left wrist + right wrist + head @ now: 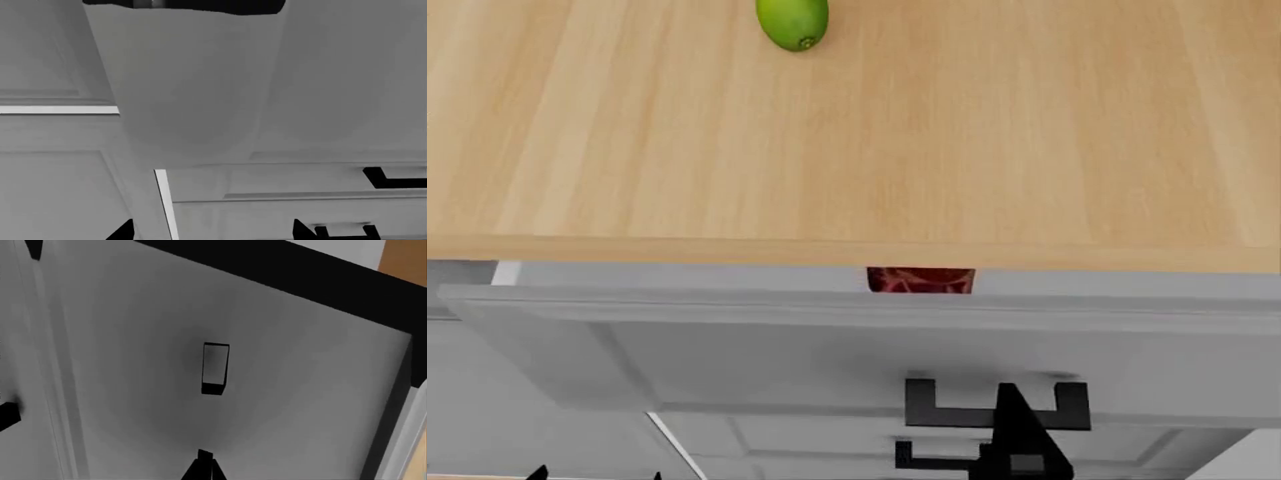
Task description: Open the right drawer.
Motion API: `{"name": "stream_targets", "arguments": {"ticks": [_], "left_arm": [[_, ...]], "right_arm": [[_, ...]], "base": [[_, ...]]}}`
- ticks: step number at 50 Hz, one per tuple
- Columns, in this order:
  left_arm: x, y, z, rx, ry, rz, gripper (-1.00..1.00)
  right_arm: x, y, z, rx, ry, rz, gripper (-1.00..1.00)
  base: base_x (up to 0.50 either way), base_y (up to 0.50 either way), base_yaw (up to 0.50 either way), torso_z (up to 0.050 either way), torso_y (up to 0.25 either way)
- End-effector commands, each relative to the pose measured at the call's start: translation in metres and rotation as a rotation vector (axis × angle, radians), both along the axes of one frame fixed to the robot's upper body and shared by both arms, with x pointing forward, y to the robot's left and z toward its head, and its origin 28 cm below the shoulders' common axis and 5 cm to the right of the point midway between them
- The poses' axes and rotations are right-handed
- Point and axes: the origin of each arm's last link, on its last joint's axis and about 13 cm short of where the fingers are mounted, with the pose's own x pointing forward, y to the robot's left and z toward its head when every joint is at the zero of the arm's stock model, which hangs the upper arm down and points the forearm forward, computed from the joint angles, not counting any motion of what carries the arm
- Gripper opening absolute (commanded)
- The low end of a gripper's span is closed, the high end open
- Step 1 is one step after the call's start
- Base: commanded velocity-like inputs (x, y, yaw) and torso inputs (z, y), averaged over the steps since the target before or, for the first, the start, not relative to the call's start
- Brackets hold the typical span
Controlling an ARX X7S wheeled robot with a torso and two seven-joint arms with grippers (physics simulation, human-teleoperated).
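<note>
The right drawer point(761, 350) is a wide light-grey front under the wooden counter, standing slightly out, with a red thing point(921, 280) showing in the gap behind its top edge. Its black U-shaped handle point(954, 418) sits at its centre. My right gripper point(1010, 428) is directly in front of that handle. In the right wrist view the right gripper point(203, 464) has its fingertips pressed together, shut, a short way off the handle point(215, 368) on the drawer front point(280, 410). My left gripper point(213, 232) is open, facing grey cabinet fronts, and only its tips point(541, 472) show in the head view.
A green lime point(791, 22) lies on the wooden countertop point(961, 150). Below the right drawer is another grey drawer front with a like black handle point(928, 458). The left wrist view shows grey panels and two black handles point(393, 177) point(347, 231).
</note>
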Motion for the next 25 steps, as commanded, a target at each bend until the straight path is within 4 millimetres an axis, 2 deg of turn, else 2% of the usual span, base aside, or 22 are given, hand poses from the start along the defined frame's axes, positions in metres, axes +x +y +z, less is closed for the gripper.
{"name": "stream_targets", "arguments": {"ticks": [1, 25], "left_arm": [[0.0017, -0.0012, 0.0014, -0.013, -0.018, -0.01, 1.0], [0.0013, -0.0015, 0.0017, -0.011, -0.019, -0.01, 1.0]], "right_arm": [[0.0035, 0.0126, 0.0169, -0.078, -0.208, 0.029, -1.0], [0.0031, 0.0126, 0.0137, -0.08, -0.199, 0.029, -1.0]], "base": [[0.0, 0.0, 0.0, 0.01, 0.0], [-0.15, 0.0, 0.0, 0.001, 0.002]]}}
